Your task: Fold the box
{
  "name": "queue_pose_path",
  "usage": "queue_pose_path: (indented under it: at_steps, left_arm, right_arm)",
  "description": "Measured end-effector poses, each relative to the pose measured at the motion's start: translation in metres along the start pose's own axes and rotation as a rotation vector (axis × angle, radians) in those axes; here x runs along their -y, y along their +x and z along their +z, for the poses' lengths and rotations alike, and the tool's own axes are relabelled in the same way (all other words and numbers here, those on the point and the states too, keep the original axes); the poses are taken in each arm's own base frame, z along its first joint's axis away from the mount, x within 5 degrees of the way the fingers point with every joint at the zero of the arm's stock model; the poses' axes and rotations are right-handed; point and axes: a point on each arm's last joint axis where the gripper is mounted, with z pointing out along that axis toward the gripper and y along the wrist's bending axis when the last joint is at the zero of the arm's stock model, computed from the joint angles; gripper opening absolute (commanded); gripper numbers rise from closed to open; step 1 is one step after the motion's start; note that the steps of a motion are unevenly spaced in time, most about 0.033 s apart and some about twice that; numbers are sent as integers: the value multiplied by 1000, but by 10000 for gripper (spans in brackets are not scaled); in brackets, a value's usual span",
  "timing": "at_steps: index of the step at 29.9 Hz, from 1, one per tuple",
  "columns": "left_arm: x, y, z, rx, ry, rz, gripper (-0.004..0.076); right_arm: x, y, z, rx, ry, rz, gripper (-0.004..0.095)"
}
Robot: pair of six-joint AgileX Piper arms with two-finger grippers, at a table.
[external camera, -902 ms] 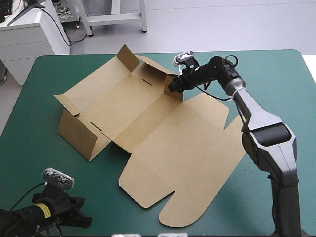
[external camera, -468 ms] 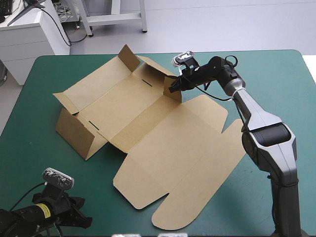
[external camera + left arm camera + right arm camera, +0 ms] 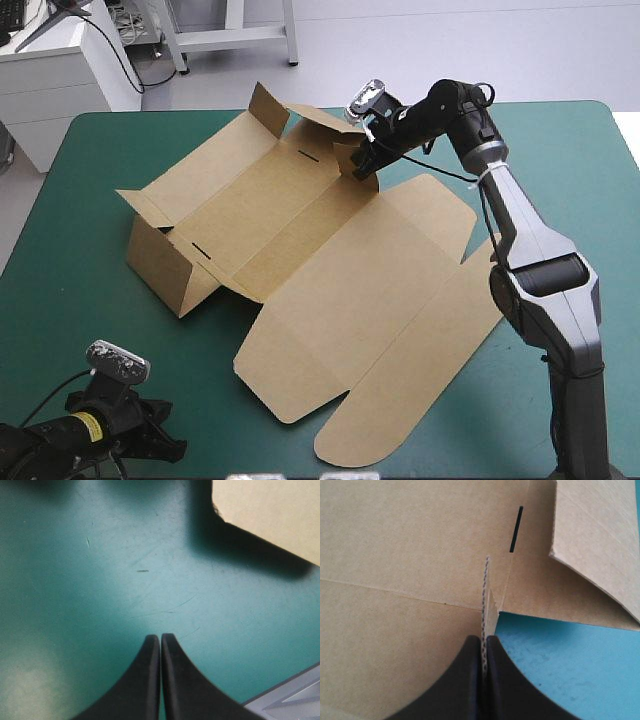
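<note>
The brown box (image 3: 300,250) lies across the middle of the teal-green table, its long lid flat toward the near right and its near-left wall (image 3: 160,265) raised. My right gripper (image 3: 362,165) is at the box's far right end, shut on a small upright flap (image 3: 487,605) whose thin edge stands between the fingers. A slot (image 3: 515,528) shows in the board just ahead of it. My left gripper (image 3: 165,445) rests low at the near left corner of the table, shut on nothing (image 3: 160,642), with a corner of the box (image 3: 270,515) ahead of it.
Bare teal-green cover (image 3: 80,200) runs along the table's left side and at the far right (image 3: 570,150). A white cabinet (image 3: 50,70) stands beyond the far left corner.
My right gripper has lifted and moved toward the far edge with the flap in it. The whole box has shifted to the right and turned a little.
</note>
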Motion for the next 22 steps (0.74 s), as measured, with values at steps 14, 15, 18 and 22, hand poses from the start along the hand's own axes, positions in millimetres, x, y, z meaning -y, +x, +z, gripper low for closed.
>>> queue_pose_path:
  at_steps: [14, 15, 18, 22]
  left_arm:
    - [0, 0, 0, 0, 0, 3, -8]
    - [0, 0, 0, 0, 0, 3, -8]
    - [0, 0, 0, 0, 0, 3, -8]
    - [0, 0, 0, 0, 0, 3, -8]
  right_arm:
    - [-10, -24, -27, 107, -22, -305, -20]
    - [-10, -24, -27, 113, -26, -322, -19]
    - [-12, -26, -27, 128, -35, -355, -20]
    - [-15, -28, -26, 136, -41, -390, -20]
